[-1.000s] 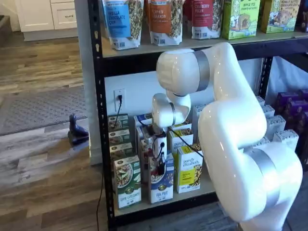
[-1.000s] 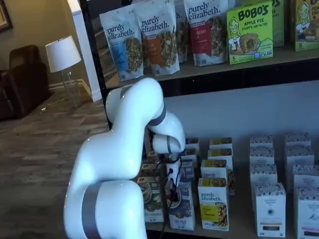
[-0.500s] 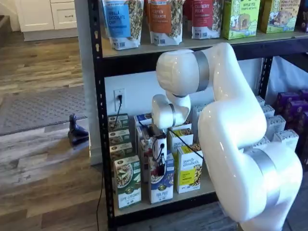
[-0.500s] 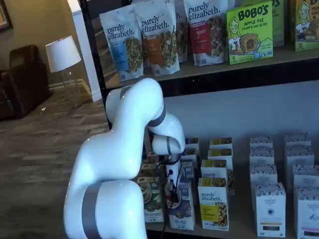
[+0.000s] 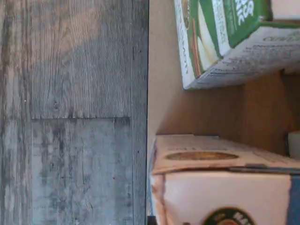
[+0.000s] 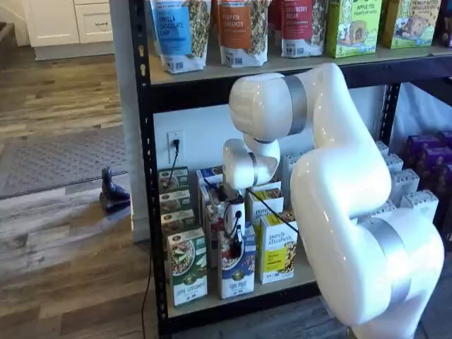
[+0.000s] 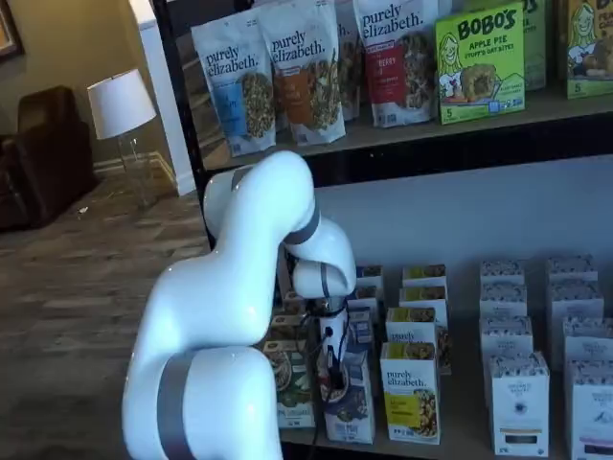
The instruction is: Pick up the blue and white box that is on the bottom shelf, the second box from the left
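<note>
I work in a home room dressed up as a shop: a black steel rack point(image 6: 145, 141) fills the frame's centre, stocked with rows of assorted granola bags point(image 7: 233, 81) and cartons. Home signs sit at the edges: white cabinets point(image 6: 67, 21) upper left, a lamp point(image 7: 120, 103) and dark armchair point(image 7: 43, 153) at left, wood flooring point(image 6: 56, 247) below.

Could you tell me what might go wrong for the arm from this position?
The black-fingered gripper sits at the top of the tall blue and white box, so a shallow hold could slip. The green-and-white carton and yellow carton stand close on either side; a tilted lift might knock them over.
</note>
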